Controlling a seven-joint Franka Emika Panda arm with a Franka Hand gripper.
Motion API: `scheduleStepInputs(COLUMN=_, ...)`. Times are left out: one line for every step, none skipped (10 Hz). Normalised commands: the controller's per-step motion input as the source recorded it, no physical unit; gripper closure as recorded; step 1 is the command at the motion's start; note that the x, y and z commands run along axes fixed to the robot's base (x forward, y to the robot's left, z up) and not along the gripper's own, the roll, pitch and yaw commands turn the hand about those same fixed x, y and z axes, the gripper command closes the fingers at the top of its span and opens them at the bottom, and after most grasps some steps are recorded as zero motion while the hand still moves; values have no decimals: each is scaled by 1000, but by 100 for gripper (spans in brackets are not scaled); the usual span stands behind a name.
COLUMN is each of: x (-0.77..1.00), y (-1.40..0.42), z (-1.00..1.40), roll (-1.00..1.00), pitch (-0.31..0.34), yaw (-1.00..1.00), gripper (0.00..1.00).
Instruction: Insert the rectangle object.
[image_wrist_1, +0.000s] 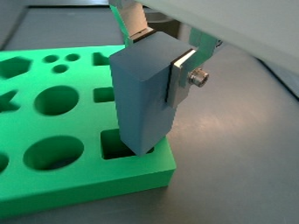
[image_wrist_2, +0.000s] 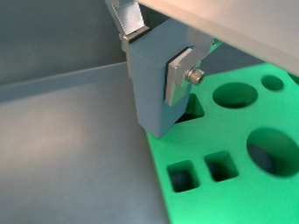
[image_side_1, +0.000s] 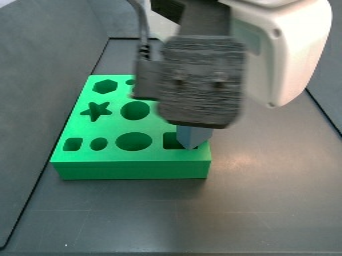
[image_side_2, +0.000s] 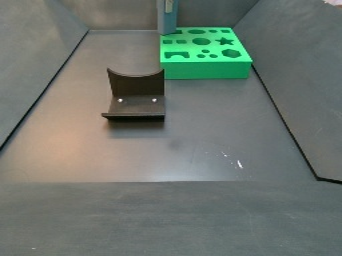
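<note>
Wrist views: the rectangle object (image_wrist_1: 142, 96) stands upright in the gripper (image_wrist_1: 158, 61), its lower end at a rectangular hole in the green board (image_wrist_1: 82, 188).

The slate blue-grey slab is clamped between the silver fingers (image_wrist_1: 184, 74), one plate pressed flat on its side, its bottom end at the hole near the board's corner. In a side view the gripper (image_side_1: 191, 128) fills the centre of the frame over the board (image_side_1: 134, 165). In a side view the slab (image_side_2: 167, 18) rises at the upper middle, with the dark fixture (image_side_2: 134, 96) standing well apart at centre left on the grey floor (image_side_2: 201, 150).
</note>
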Motion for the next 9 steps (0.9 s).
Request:
scheduleStepInputs(x=0, y=-9, z=-191, roll=-83, pitch=-104, yaw=-1000, gripper=100)
scheduleStepInputs(x=0, y=0, z=-171, roll=-57, pitch=-90, yaw=-1000, gripper=100)
scheduleStepInputs(x=0, y=0, z=-160, roll=0, pitch=-43, yaw=-1000, gripper=100)
scheduleStepInputs(x=0, y=0, z=-157, roll=0, pitch=-36, yaw=-1000, gripper=100)
scheduleStepInputs(x=0, y=0, z=-163, roll=0, pitch=-27, yaw=-1000, gripper=100)
scheduleStepInputs(x=-74, y=0, z=-169, roll=0, pitch=-11, yaw=-1000, gripper=100)
scheduleStepInputs(x=-523, y=-3, z=-400, roll=-13, pitch=-73, yaw=-477, gripper=100)
scheduleStepInputs(x=-674, y=0, z=-331, roll=-124, pitch=-90, yaw=-391, gripper=100)
scheduleStepInputs(x=-794, y=54, z=-309, roll=-196, pitch=-130, yaw=-20, gripper=100)
